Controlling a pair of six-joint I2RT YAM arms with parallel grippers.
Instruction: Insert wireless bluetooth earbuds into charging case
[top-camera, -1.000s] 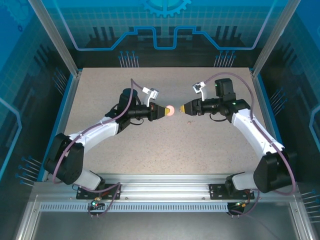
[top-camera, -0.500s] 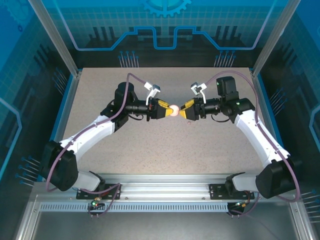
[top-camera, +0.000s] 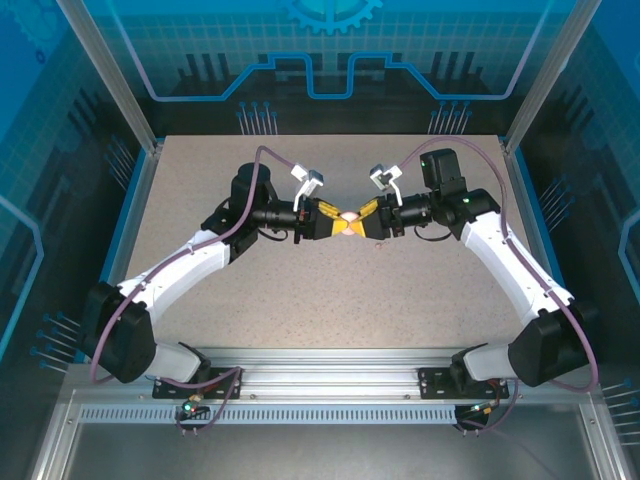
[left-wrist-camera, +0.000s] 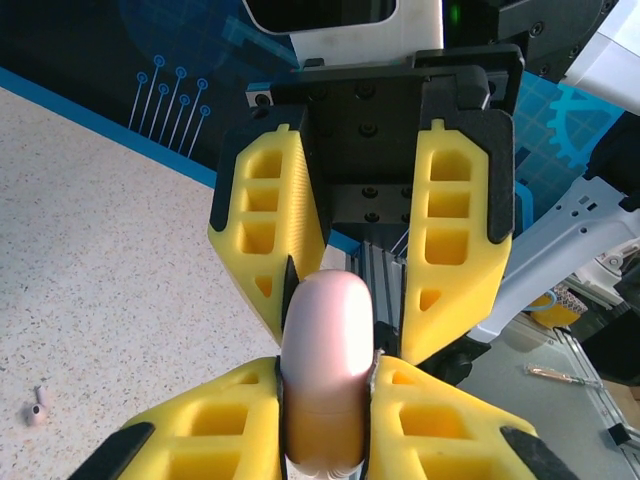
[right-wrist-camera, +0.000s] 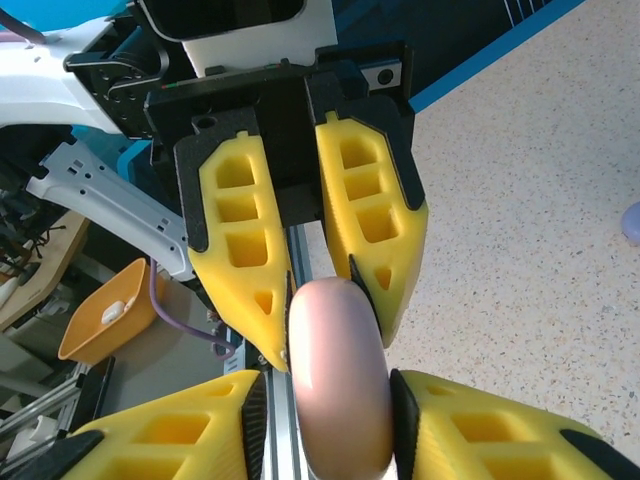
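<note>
At the centre of the top view, the left gripper (top-camera: 338, 219) pinches one end of the pale pink, rounded, glossy plastic charging case (left-wrist-camera: 327, 350). Its jaws are pressed tight on the flanks and hold the case above the speckled beige table (top-camera: 300, 300). The right gripper (top-camera: 361, 219) meets it head-on, jaws still closing around the opposite end, with a gap between one pad and the shell. The step in hand is judged to be a two-handed opening of the case. Keep the left grip steady and seat the right jaws squarely before any pull, because the smooth curved shell is likely to slip or twist. The four fingers crowd the case and leave little free shell. In the lower left of the left wrist view, a small pale stemmed earbud (left-wrist-camera: 36, 406) lies on the table, well apart from the case. At the right edge of the right wrist view, a lavender rounded object (right-wrist-camera: 632, 222) is cut off and cannot be identified.
</note>
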